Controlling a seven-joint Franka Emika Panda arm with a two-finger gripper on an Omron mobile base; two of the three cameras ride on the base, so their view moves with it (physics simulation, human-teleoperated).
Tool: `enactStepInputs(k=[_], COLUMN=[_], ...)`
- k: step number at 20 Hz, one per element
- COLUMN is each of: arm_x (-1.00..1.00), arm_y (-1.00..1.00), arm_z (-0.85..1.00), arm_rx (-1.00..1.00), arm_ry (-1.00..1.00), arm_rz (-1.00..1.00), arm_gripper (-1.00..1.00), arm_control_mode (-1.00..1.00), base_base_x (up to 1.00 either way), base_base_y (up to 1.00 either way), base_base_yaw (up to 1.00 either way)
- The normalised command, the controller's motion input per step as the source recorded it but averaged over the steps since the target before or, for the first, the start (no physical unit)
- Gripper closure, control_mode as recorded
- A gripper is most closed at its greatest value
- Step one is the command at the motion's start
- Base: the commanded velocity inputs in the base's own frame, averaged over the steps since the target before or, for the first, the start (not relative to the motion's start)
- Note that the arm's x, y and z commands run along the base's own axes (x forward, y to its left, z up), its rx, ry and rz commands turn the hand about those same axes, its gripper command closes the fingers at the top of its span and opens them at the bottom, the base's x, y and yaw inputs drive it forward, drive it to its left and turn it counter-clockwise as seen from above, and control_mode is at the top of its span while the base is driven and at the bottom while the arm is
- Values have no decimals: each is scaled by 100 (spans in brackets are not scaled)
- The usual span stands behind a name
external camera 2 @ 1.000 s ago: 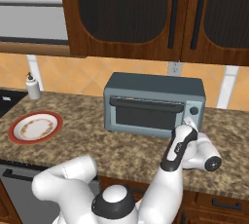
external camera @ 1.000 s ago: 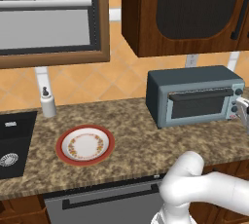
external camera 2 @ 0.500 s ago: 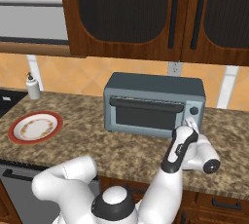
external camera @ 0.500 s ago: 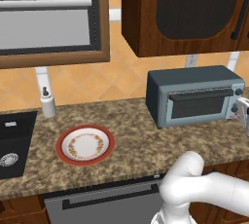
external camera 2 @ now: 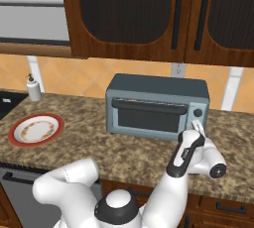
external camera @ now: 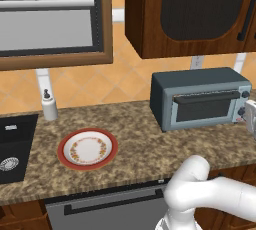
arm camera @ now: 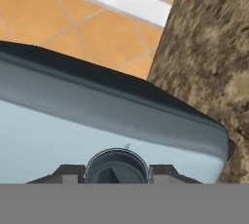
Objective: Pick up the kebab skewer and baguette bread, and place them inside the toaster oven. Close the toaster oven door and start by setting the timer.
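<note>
The toaster oven (external camera 2: 158, 105) stands on the granite bench (external camera 2: 89, 133), back against the tiled wall, its long axis running left to right along the bench. The toaster oven door (external camera 2: 149, 117) is up and shut, its dark bar handle (external camera 2: 149, 106) lying level along the top edge of the glass. The tool (external camera 2: 197, 127) is right at the oven's right-hand control strip, pointing away from the robot at the lower knob (arm camera: 116, 165). In the hand view that round knob sits dead ahead between the two finger tips (arm camera: 65, 173), which stand apart on either side of it; whether they actually press on it cannot be told, so the tool reads as spread around the knob, not visibly clamped. The knob faces outward from the front panel, its turning axis in line with the tool's approach, so the coming move looks like a closing of the fingers and a twist about that axis to set the timer. An empty red-rimmed plate (external camera: 87, 149) lies well apart to the left, with a soap dispenser (external camera: 48, 105) behind it.
</note>
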Motion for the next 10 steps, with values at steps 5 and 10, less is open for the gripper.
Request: enactStepInputs(k=[5, 10], arm_x=[25, 19], arm_y=[35, 29], arm_z=[3, 8], arm_rx=[0, 10], arm_ry=[1, 8], arm_rz=[0, 0], arm_gripper=[100, 100], arm_control_mode=[-100, -100], base_base_x=[0, 0], base_base_y=[0, 0], base_base_yaw=[0, 0])
